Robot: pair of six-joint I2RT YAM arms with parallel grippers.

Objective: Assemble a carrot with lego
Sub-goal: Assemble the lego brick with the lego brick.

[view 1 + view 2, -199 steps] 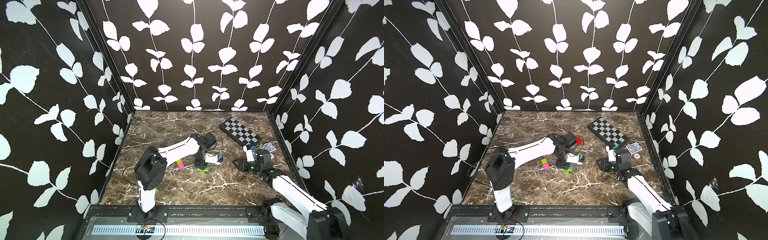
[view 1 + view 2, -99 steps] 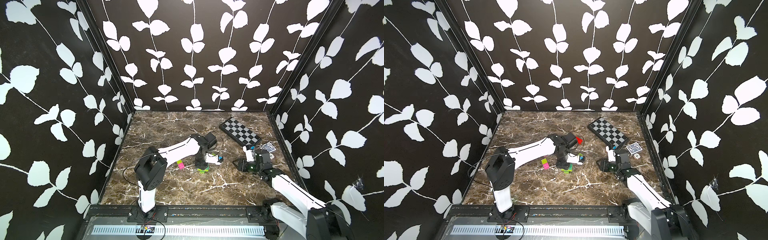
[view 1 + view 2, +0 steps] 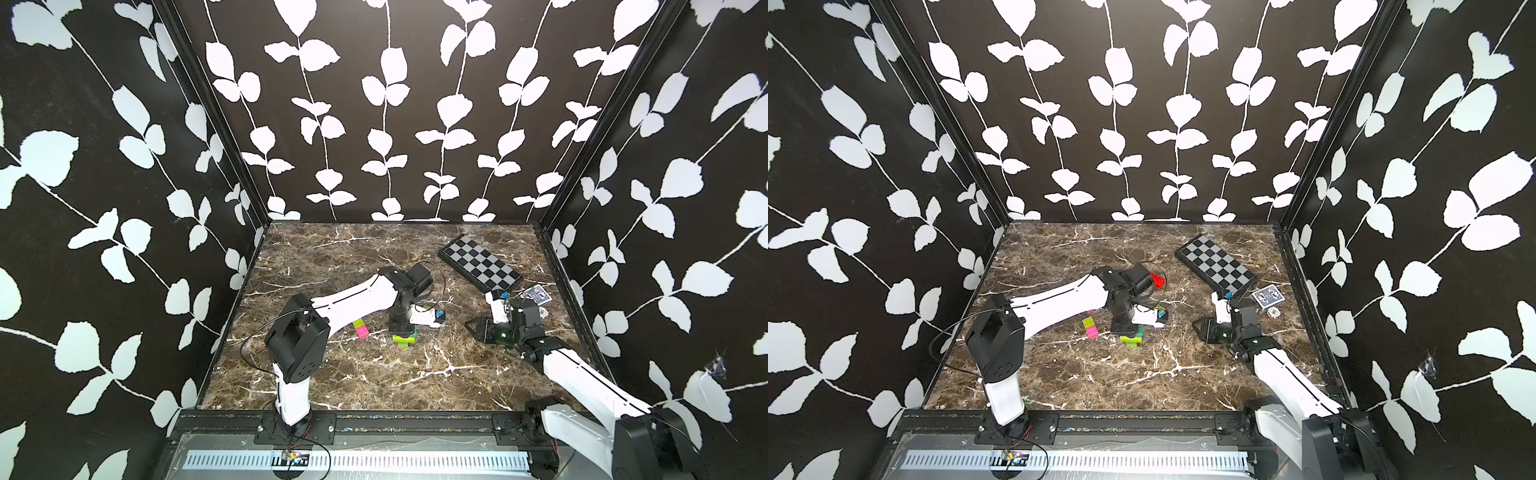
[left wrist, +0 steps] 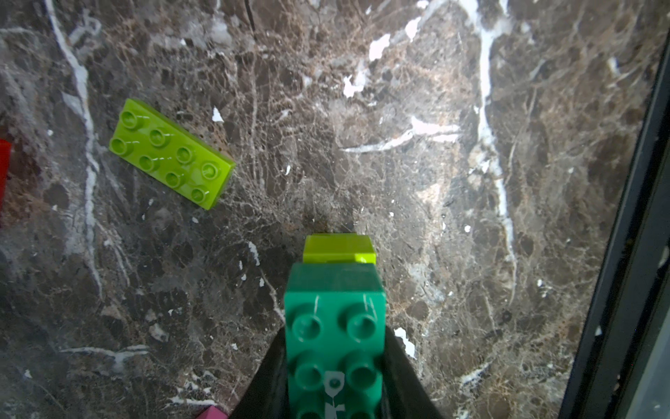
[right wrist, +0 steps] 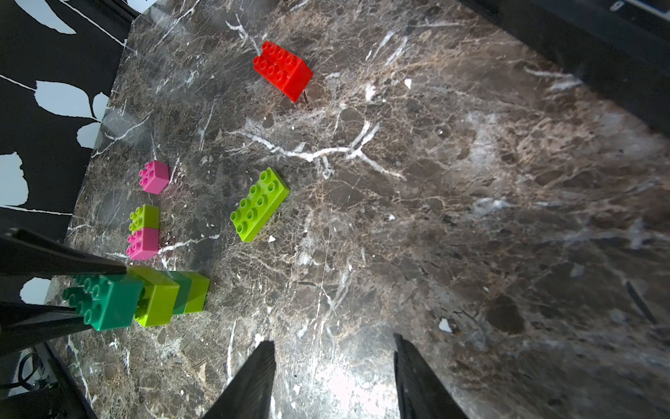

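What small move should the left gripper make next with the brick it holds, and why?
Probably press the dark green brick straight down. The left gripper is shut on it, it sits atop the lime brick of the carrot stack, and the joint looks not quite flush. The right gripper stands open, empty.

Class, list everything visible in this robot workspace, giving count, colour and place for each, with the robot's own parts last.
carrot stack: one, four layers alternating dark green and lime, mid-table
long lime brick: one, lime green, loose near the stack
red brick: one, orange-red, loose toward the back
small pink brick: one, pink, loose by itself
lime-and-pink pair: two small bricks, touching side by side, near the stack
checkered board: one, black and grey, back right
patterned card: one, blue, beside the board
table: one, brown marble, under everything
left end effector: one, black, shut on the carrot stack
right end effector: one, black, open and empty, above bare table
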